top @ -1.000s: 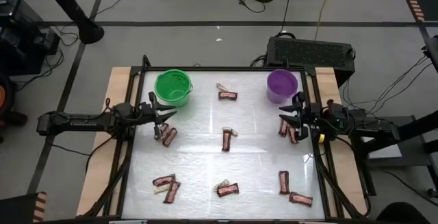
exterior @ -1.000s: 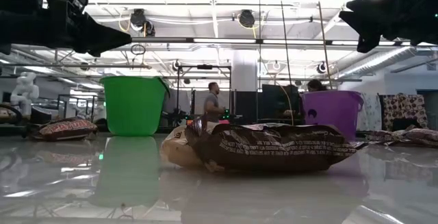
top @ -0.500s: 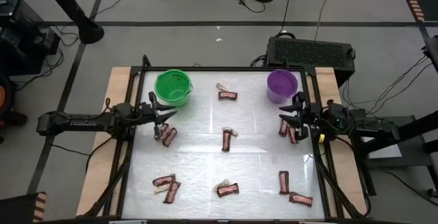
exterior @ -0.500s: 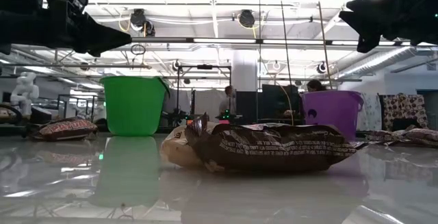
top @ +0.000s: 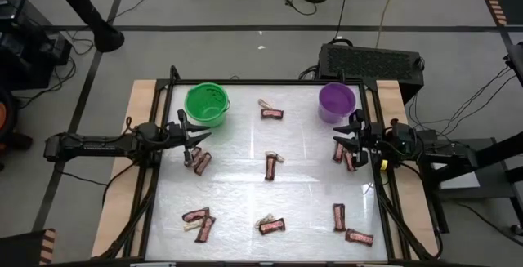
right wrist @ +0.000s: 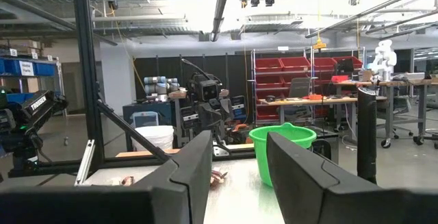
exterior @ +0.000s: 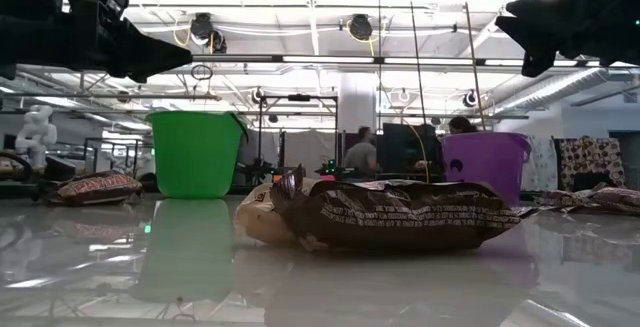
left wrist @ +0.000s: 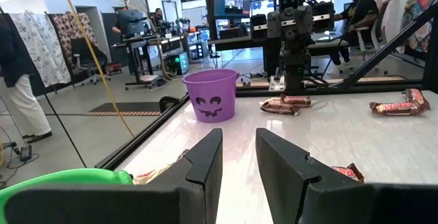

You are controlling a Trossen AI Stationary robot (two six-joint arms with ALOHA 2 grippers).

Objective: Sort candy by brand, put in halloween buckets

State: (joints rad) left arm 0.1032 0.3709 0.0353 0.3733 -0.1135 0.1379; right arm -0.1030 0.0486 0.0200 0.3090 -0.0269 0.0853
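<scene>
Your left tool (top: 196, 135) is hovering released beside the green bucket (top: 204, 104); right tool (top: 339, 142) is hanging released near the purple bucket (top: 336, 101). Candy (top: 270, 167) is lying scattered across the worktop (top: 302, 193), none grasped.

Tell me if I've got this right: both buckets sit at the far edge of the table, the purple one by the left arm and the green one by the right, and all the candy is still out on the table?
Not quite: the buckets are swapped. The high view shows the green bucket by the left gripper and the purple bucket by the right gripper. The rest holds: both buckets sit at the table's far edge, and the candy lies scattered on the table.
</scene>
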